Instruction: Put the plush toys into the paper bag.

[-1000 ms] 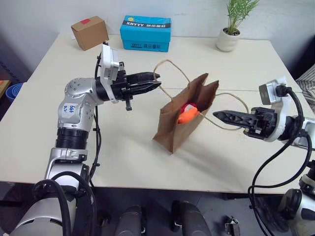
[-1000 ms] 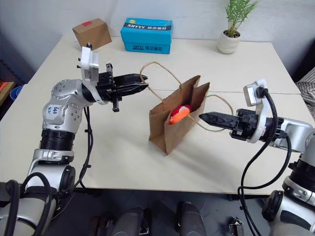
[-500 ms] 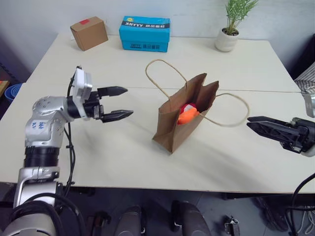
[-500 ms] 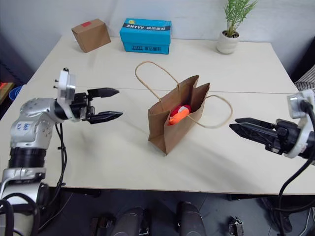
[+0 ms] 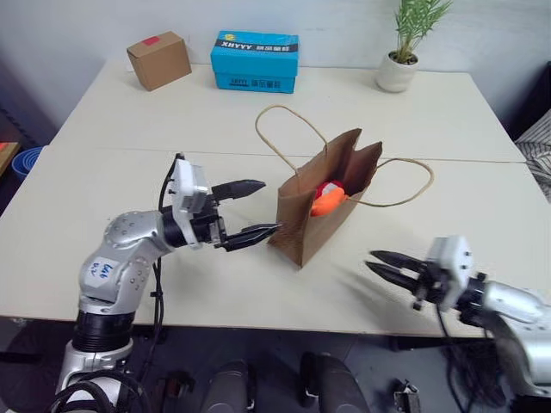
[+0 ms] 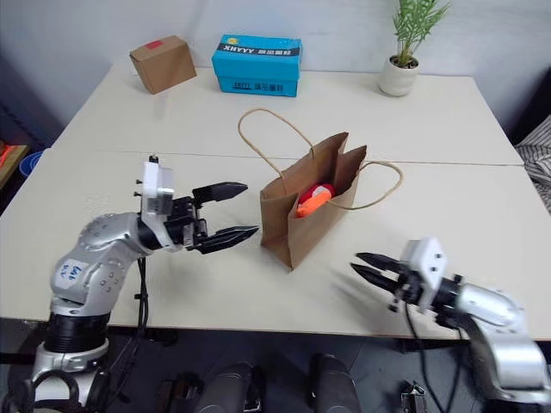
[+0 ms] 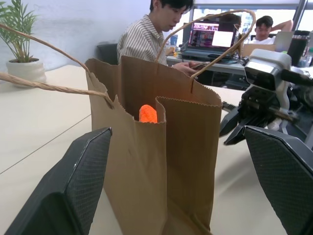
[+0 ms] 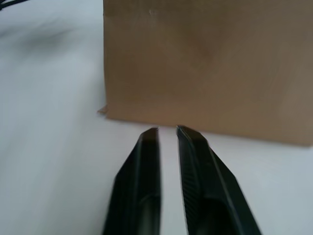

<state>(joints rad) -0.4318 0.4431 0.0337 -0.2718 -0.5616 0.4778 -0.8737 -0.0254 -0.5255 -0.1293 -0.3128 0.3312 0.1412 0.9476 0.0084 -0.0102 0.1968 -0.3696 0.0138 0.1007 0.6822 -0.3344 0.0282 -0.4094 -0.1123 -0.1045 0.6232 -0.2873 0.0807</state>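
Near the middle of the tabletop (image 5: 103,129) stands the paper bag (image 5: 323,202), upright and open at the top, its two looped handles flopped outward to the far left and to the right. Inside it lie the orange plush toy (image 5: 328,204) and the red plush toy (image 5: 331,188), both below the rim. Just left of the bag hangs the left gripper (image 5: 251,209), fingers wide apart, tips close to the bag's left edge without touching it. Right of the bag, by the near edge, the right gripper (image 5: 379,262) has its fingers almost together, holding nothing. Bare tabletop lies between it and the bag. Along the far edge sit a cardboard box (image 5: 158,59), a blue box (image 5: 256,59) and a potted plant (image 5: 402,53), well apart from the bag.
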